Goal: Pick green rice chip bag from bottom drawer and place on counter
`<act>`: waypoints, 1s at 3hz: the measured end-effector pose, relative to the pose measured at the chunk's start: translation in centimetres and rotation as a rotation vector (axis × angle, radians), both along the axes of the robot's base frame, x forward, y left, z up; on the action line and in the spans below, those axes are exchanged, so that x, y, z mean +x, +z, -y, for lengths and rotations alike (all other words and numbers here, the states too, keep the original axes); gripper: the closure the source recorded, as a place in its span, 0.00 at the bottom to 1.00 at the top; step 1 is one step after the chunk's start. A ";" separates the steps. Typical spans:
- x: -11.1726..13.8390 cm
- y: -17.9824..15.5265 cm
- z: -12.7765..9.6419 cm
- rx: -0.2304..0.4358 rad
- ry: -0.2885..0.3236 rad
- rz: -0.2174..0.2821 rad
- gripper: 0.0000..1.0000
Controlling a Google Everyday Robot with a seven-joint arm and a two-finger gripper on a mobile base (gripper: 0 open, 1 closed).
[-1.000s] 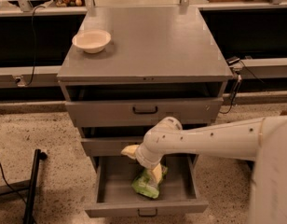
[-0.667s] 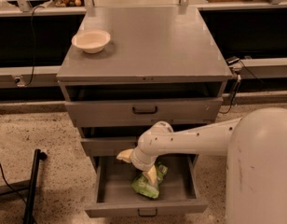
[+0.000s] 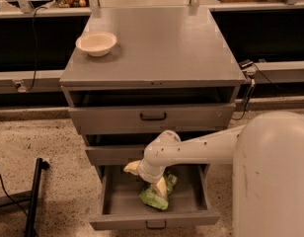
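Observation:
The green rice chip bag (image 3: 155, 196) lies crumpled in the middle of the open bottom drawer (image 3: 154, 220), which is pulled out toward me. My gripper (image 3: 147, 177) hangs into the drawer just above the bag. Its fingers are spread: one cream fingertip (image 3: 133, 168) points left and the other rests on the bag's top edge. The bag is still on the drawer floor. The white arm reaches in from the right. The grey counter (image 3: 162, 43) tops the cabinet.
A cream bowl (image 3: 96, 43) stands on the counter's left side. The two upper drawers (image 3: 152, 117) stand slightly ajar above the arm. A black stand leg (image 3: 34, 191) and cable lie on the speckled floor at left. My white body (image 3: 273, 177) fills the right foreground.
The arm's elbow has shifted left and my body has come further into view. The gripper stays over the bag, and the bag has not moved.

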State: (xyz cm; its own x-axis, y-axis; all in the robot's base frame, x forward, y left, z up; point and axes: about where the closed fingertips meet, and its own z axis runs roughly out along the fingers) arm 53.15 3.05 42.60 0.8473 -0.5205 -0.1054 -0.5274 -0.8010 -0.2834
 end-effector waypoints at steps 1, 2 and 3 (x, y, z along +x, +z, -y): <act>-0.7 -4.5 0.8 -0.047 0.052 0.028 0.00; 0.4 -4.4 0.9 -0.054 0.099 0.090 0.00; 0.9 -5.5 0.8 -0.068 0.078 0.078 0.00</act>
